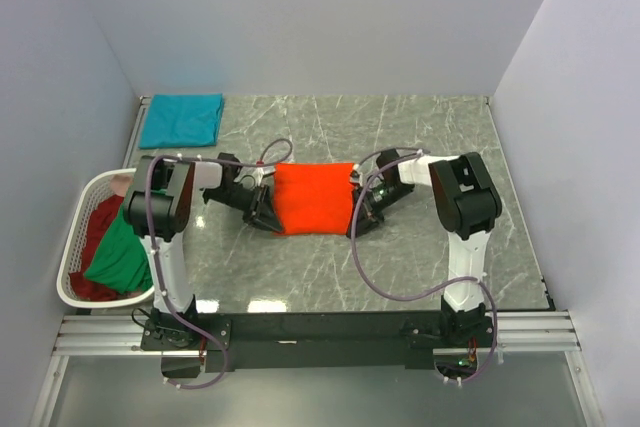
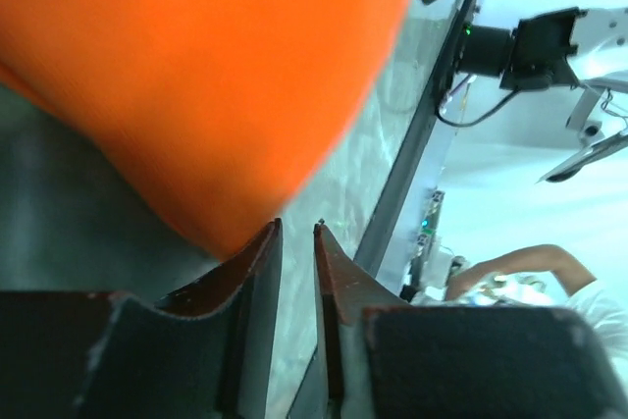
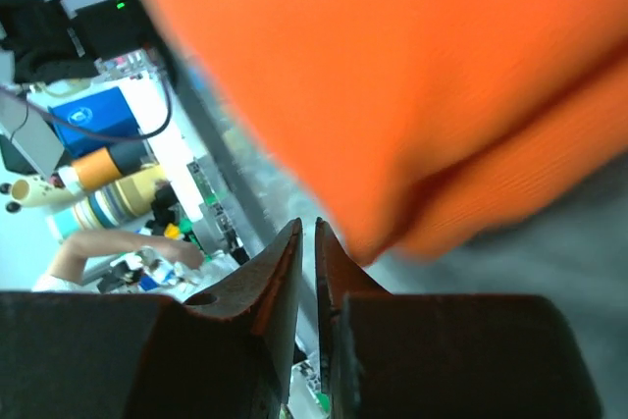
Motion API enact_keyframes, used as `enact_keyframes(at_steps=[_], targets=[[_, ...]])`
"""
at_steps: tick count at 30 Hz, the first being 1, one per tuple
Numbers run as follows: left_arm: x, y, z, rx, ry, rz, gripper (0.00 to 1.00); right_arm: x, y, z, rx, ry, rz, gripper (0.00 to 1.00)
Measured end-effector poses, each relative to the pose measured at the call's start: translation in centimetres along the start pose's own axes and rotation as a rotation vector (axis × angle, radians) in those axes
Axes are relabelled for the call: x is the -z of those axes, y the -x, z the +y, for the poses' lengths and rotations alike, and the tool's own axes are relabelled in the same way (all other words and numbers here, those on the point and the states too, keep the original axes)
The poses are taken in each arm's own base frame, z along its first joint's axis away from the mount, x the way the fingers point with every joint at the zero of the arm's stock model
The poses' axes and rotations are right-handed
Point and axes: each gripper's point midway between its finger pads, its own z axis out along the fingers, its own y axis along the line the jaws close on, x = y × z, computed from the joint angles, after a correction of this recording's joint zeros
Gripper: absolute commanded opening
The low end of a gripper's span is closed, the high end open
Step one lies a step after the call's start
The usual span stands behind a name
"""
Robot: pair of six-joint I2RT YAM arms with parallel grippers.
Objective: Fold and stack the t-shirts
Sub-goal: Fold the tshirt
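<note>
1. The orange t-shirt (image 1: 315, 199) lies folded into a neat rectangle at the middle of the table (image 1: 420, 137). The fold looks done, so the step in hand is probably letting it go where it lies.
2. The left claw (image 1: 262, 209) sits low at the shirt's left side and the right claw (image 1: 357, 212) at its right side, both near the front corners.
3. In the wrist views each claw is nearly closed, with only a thin slit between the fingers. The orange cloth bulges just past the tips, and none shows inside either slit.
4. The teal t-shirt (image 1: 181, 119) lies folded at the far left corner, well apart; it is the likely base of the stack.
5. The next move calls for a clean release on both sides and drawing the claws clear, so the layers do not slip open.
6. The green t-shirt (image 1: 118, 252) and the dark red t-shirt (image 1: 95, 222) wait unfolded in the white basket (image 1: 72, 247) at the left.
7. The table is grey veined marble, slightly glossy, enclosed by plain pale walls on three sides.
</note>
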Motion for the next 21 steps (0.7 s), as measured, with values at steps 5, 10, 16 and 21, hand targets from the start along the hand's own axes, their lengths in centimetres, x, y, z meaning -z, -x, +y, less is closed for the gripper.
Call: enact_keyframes(at_steps=[5, 10, 16, 21], targets=[[2.5, 3.3, -4.1, -0.127, -0.015, -0.087, 0.31, 3.3, 3.9, 4.7, 0.151, 0.005, -0.095, 0.22], [3.4, 11.2, -6.0, -0.195, -0.009, -0.27, 0.33, 6.1, 11.3, 8.8, 0.294, 0.037, -0.275, 0.23], [2.4, 19.5, -1.9, -0.123, 0.04, -0.429, 0.31, 3.7, 16.2, 4.7, 0.166, 0.052, -0.327, 0.23], [1.3, 21.1, 3.0, -0.016, 0.101, -0.458, 0.29, 1.8, 17.4, -0.5, -0.046, 0.067, -0.322, 0.23]])
